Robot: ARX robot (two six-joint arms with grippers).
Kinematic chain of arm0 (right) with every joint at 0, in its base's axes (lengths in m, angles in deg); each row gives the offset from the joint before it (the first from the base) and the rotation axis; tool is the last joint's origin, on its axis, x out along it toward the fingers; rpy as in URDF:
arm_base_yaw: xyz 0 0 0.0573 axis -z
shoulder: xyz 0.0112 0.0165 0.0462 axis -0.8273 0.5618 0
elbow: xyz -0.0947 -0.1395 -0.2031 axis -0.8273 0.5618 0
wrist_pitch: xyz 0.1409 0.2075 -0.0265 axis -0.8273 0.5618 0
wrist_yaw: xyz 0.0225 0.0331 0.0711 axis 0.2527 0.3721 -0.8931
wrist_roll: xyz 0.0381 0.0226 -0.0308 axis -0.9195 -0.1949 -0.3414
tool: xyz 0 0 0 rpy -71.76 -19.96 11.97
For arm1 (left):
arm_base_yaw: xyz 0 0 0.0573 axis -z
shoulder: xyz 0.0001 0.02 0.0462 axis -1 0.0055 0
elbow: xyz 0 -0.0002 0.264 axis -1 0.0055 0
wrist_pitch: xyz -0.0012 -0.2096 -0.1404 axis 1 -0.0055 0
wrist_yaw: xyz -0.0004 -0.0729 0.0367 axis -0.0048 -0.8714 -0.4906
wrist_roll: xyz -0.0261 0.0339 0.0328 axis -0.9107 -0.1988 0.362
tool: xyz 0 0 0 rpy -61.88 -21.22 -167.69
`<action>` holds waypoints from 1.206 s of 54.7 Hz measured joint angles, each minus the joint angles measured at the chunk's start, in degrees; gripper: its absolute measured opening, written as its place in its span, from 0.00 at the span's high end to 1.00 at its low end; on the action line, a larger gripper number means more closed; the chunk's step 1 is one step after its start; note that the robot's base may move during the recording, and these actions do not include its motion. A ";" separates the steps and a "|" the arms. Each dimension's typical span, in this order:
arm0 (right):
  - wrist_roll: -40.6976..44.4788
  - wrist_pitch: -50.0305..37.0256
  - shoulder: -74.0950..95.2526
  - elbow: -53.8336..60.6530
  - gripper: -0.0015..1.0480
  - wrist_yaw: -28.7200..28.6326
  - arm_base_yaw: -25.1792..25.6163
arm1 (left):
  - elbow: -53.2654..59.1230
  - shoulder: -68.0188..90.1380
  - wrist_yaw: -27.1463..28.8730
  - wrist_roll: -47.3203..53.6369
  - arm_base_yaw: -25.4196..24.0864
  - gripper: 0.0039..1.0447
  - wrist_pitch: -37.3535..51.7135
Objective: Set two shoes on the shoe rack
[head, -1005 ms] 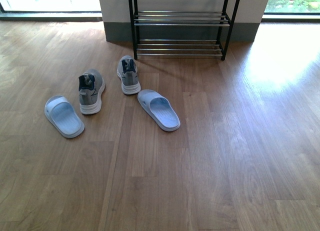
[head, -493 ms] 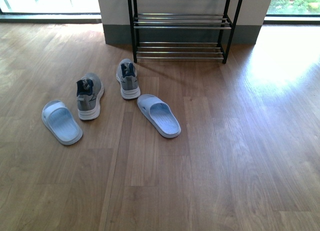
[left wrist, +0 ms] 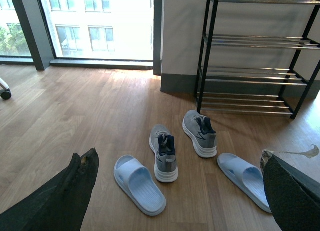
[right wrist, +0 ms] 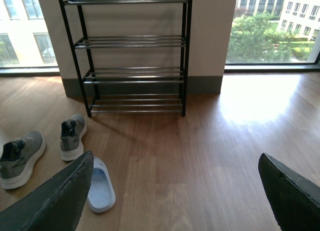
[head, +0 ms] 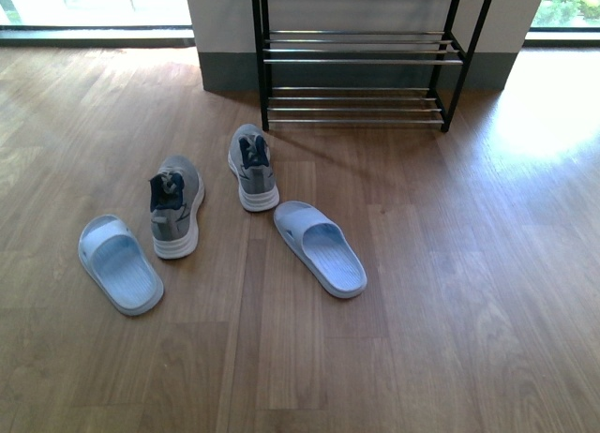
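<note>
Two grey knit sneakers with white soles stand on the wood floor, heels toward me: one shoe (head: 174, 206) at the left, the other shoe (head: 253, 167) closer to the shoe rack (head: 356, 63), a black frame with chrome rods against the wall. In the left wrist view both shoes (left wrist: 164, 153) (left wrist: 200, 133) lie well ahead of the open left gripper (left wrist: 182, 201). The right wrist view has the shoes (right wrist: 20, 159) (right wrist: 72, 136) off to one side, the rack (right wrist: 132, 56) ahead, and the open right gripper (right wrist: 175, 196) empty above bare floor. Neither arm appears in the front view.
Two pale blue slides lie by the sneakers: one slide (head: 119, 264) at the far left, another slide (head: 321, 247) to the right of them. A grey-skirted wall (head: 225, 39) stands behind the rack, with floor-level windows (head: 94, 2) on both sides.
The view has moved forward and slightly left: shoes, slides and rack now sit lower, larger and further right in the front view. Nothing on the floor has shifted relative to the rest.
</note>
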 joint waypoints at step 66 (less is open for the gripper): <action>0.00 0.00 0.02 0.00 0.09 -0.11 0.02 | 0.00 0.00 0.11 0.02 0.00 0.09 0.00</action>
